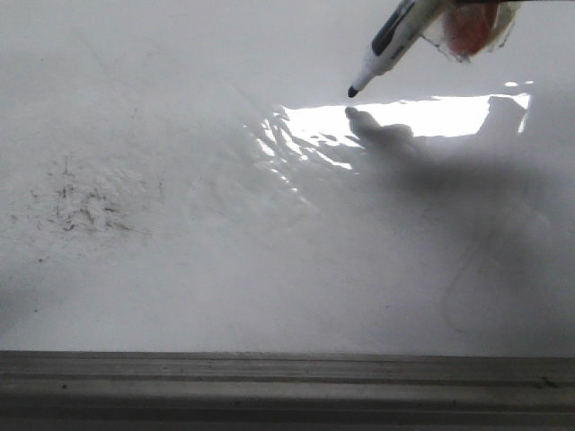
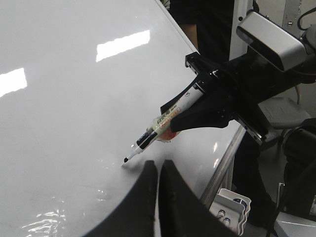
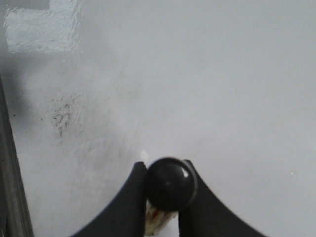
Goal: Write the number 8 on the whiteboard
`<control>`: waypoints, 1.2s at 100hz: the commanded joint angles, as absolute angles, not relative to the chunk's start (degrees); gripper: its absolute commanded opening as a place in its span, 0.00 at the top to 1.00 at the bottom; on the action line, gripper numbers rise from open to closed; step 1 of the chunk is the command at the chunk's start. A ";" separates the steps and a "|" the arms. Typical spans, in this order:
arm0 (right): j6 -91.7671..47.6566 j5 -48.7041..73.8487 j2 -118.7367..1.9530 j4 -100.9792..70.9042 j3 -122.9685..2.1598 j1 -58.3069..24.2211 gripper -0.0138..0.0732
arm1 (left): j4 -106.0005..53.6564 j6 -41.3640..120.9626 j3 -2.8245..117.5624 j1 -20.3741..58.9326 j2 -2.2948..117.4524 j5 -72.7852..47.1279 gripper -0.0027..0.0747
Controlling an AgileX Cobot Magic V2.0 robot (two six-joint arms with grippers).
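Note:
The whiteboard (image 1: 269, 269) is glossy white and fills the front view. No thick black number 8 shows on it in any view. My right gripper (image 3: 168, 170) is shut on a black-capped marker (image 1: 395, 40). The marker points down-left, with its black tip (image 1: 353, 92) close over the board beside a wrinkled shiny patch (image 1: 305, 139). I cannot tell whether the tip touches. In the left wrist view the right gripper (image 2: 197, 111) holds the marker (image 2: 158, 131) aslant. My left gripper (image 2: 159, 165) is shut and empty, well away from the marker tip.
Scattered faint grey smudge specks (image 1: 81, 206) lie on the board's left part. A grey grooved edge rail (image 1: 287, 386) runs along the near side. A white tray (image 2: 229, 207) with spare markers hangs beyond the board's edge. A person in dark clothes (image 2: 197, 19) stands behind.

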State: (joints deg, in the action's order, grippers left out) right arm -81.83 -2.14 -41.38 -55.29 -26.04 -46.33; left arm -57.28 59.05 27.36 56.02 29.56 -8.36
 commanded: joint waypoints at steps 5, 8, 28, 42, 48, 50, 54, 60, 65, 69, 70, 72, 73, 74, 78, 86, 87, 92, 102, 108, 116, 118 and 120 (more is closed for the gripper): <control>-82.17 -6.36 -41.45 -55.10 -28.13 -46.00 0.89 | -58.20 58.94 29.05 55.88 29.67 -6.49 0.99; -82.17 -6.23 -41.45 -55.10 -28.13 -46.00 0.89 | -58.20 58.94 29.05 55.88 29.67 -6.49 0.99; -82.17 -6.00 -44.44 -55.34 -28.13 -46.00 0.89 | -58.20 58.94 29.05 55.88 29.67 -6.49 0.99; -82.17 -5.67 -46.72 -56.37 -28.13 -46.00 0.89 | -58.20 58.94 29.05 55.88 29.67 -6.49 0.99; -82.17 -5.07 -47.62 -56.50 -28.13 -46.00 0.89 | -58.44 58.94 29.05 55.88 29.67 -6.63 0.99; -82.17 -4.92 -47.80 -56.66 -28.13 -46.00 0.89 | -58.46 58.94 29.05 55.88 29.67 -6.63 0.99; -82.17 -4.31 -48.25 -56.76 -28.13 -46.00 0.89 | -58.89 58.94 29.05 55.88 29.67 -6.63 0.99; -82.17 -3.24 -48.81 -56.80 -28.13 -46.00 0.89 | -59.18 58.94 29.05 55.88 29.67 -6.63 0.99; -82.17 -2.01 -48.87 -56.80 -28.13 -46.00 0.89 | -59.18 58.94 29.05 55.88 29.67 -6.63 0.99; -82.17 -0.86 -49.00 -56.80 -28.13 -46.00 0.89 | -59.18 58.94 29.05 55.88 29.67 -6.63 0.99; -82.17 -0.69 -49.00 -56.80 -28.13 -46.00 0.89 | -59.18 58.94 29.05 55.88 29.67 -6.63 0.99; -82.17 0.00 -49.00 -56.80 -28.13 -46.00 0.89 | -59.18 58.94 29.05 55.88 29.67 -6.63 0.99; -82.17 0.00 -49.00 -56.80 -28.13 -46.00 0.89 | -59.18 58.94 29.05 55.88 29.67 -6.63 0.99; -82.17 0.00 -49.00 -56.80 -28.13 -46.00 0.89 | -59.18 58.94 29.05 55.88 29.67 -6.63 0.99; -82.17 0.90 -49.00 -56.80 -28.13 -46.00 0.89 | -59.18 58.94 29.05 55.88 29.67 -6.63 0.99; -82.17 1.27 -49.00 -56.80 -28.02 -46.00 0.89 | -59.18 58.94 29.05 55.88 29.67 -6.67 0.99; -82.17 1.27 -49.00 -56.80 -28.02 -46.00 0.89 | -59.18 58.94 29.05 55.88 29.67 -6.67 0.99; -82.17 1.27 -48.77 -56.80 -28.02 -46.00 0.89 | -59.18 58.94 29.05 55.88 29.67 -6.77 0.99; -82.17 0.79 -48.77 -56.80 -28.02 -46.00 0.89 | -59.27 58.94 29.05 55.88 29.67 -6.77 0.99; -82.17 0.00 -48.77 -56.80 -28.02 -46.00 0.89 | -59.27 58.94 29.05 55.88 29.67 -6.77 0.99; -82.17 -0.94 -48.77 -56.80 -28.02 -46.00 0.89 | -59.27 58.94 29.05 55.88 29.67 -6.77 0.99; -82.17 -1.18 -48.77 -56.80 -28.02 -46.00 0.89 | -59.27 58.94 29.05 55.88 29.67 -6.77 0.99; -82.17 -1.32 -48.77 -56.80 -28.02 -46.00 0.89 | -59.27 58.94 29.05 55.88 29.67 -6.77 0.99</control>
State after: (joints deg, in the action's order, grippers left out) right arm -81.96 3.47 -48.50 -57.10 -26.94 -46.33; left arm -58.13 59.05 27.36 56.02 29.56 -8.50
